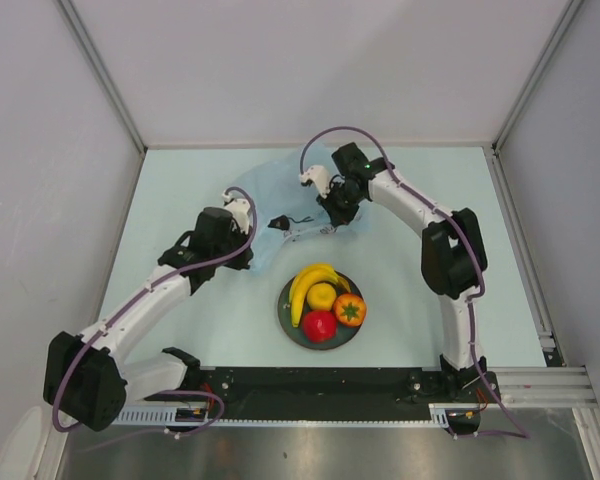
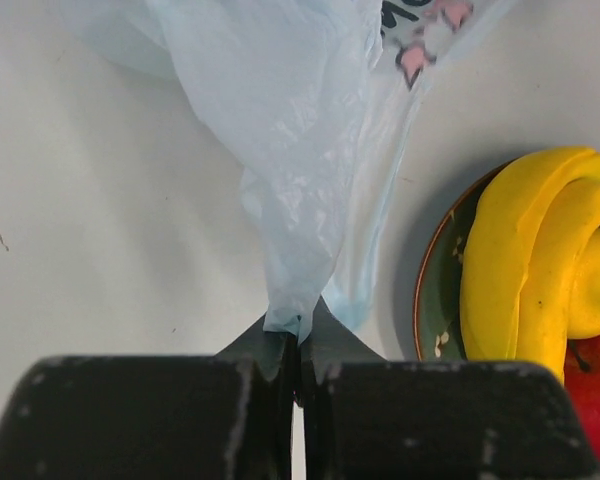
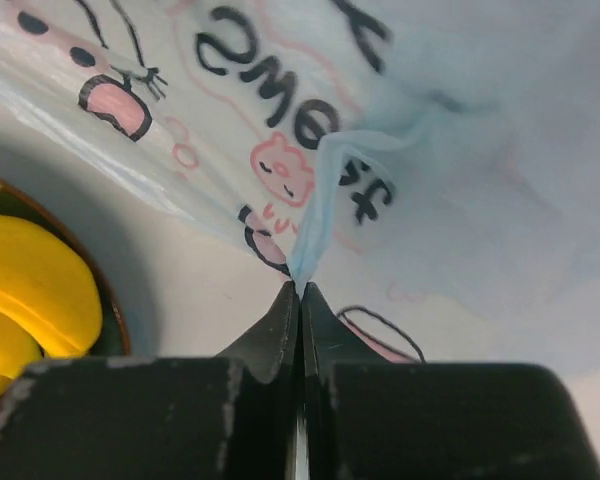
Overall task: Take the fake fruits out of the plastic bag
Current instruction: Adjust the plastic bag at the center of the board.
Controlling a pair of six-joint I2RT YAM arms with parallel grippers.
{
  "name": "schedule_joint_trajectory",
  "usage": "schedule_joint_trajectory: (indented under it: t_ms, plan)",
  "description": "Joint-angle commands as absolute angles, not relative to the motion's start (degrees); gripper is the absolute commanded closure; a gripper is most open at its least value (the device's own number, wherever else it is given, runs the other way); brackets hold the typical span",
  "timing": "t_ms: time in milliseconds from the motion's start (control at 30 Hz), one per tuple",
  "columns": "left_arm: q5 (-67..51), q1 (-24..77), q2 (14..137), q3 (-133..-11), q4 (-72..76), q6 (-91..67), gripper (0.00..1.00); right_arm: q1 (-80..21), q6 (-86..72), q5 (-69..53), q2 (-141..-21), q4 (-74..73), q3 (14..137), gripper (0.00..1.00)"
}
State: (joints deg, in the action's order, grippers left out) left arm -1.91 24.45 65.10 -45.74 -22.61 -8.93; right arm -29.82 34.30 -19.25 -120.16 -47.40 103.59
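Top external: left end effector (image 2: pixel 298 338), right end effector (image 3: pixel 300 291) clamp plastic bag (image 1: pixel 267 186); plate (image 1: pixel 283 316) holds 4 fake fruits (image 1: pixel 321 296).

A pale, smooth table (image 1: pixel 240 330) is seen carrying a dark teal round plate (image 1: pixel 292 332). Behind the plate, clear of its rim, a thin, crinkly, translucent light-blue plastic bag (image 1: pixel 275 185) is spread on it.
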Motion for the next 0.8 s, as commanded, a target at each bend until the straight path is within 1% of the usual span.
schedule_joint_trajectory:
  t_ms: [0,33,67,100,133,167,200,267,300,367,400,467,500,567,600,633,767]
  plan:
    - [-5.70,23.99,62.41,-43.86,-22.94,-3.63,1.00,-24.71,28.31,-17.23,-116.55,-44.48,108.63,1.00]
    - [-5.28,24.08,62.05,-42.20,-22.94,-2.47,1.00,-23.83,27.43,-16.88,-116.28,-43.86,108.89,0.99]
    - [-4.58,24.00,61.44,-41.06,-22.68,-1.85,1.00,-22.69,26.90,-16.27,-116.02,-43.42,109.59,0.91]
    - [-2.74,23.82,60.48,-40.09,-21.89,-2.11,1.00,-22.15,26.55,-16.52,-115.93,-43.24,109.95,0.70]
    - [-2.90,23.38,60.12,-39.47,-21.28,-1.94,1.00,-21.89,26.89,-17.31,-115.84,-43.85,110.30,0.61]
    - [-3.60,23.38,60.03,-39.46,-21.18,-1.85,1.00,-21.88,27.50,-21.14,-115.06,-46.38,111.43,0.54]
    - [-4.56,23.29,59.68,-39.46,-21.09,-2.19,1.00,-22.15,27.77,-24.05,-114.44,-47.36,111.53,0.43]
    - [-7.90,23.38,59.42,-39.81,-20.65,-1.76,1.00,-22.85,27.43,-32.64,-112.77,-48.34,111.27,0.34]
    - [-8.08,23.38,59.41,-40.08,-20.83,-1.67,1.00,-23.98,27.07,-34.70,-111.46,-48.17,111.01,0.31]
    - [-8.61,23.29,59.85,-40.78,-20.92,-1.32,1.00,-25.66,24.44,-37.69,-111.36,-46.85,111.09,0.32]
    - [-8.96,23.29,59.85,-41.04,-20.92,-0.80,1.00,-27.49,23.48,-38.05,-112.66,-46.50,111.79,0.35]
    - [-9.66,23.20,59.59,-41.92,-20.66,-1.23,1.00,-29.17,21.80,-39.54,-114.68,-46.58,112.67,0.38]
    - [-10.63,23.03,59.50,-42.27,-20.13,-1.67,1.00,-30.22,21.80,-39.72,-115.57,-46.50,112.85,0.43]
    - [-13.60,21.89,59.59,-44.11,-19.69,-2.37,1.00,-32.95,22.41,-39.55,-118.29,-46.67,113.29,0.49]
    - [-14.58,21.36,59.76,-44.82,-19.34,-2.81,1.00,-33.74,22.59,-39.46,-119.08,-46.84,113.38,0.56]
    - [-15.29,20.66,60.03,-46.13,-19.16,-2.90,1.00,-34.36,22.67,-39.38,-120.92,-46.76,113.90,0.59]
    - [-16.87,19.16,61.35,-47.90,-17.85,-2.64,1.00,-37.17,21.01,-36.49,-124.97,-45.27,115.66,0.63]
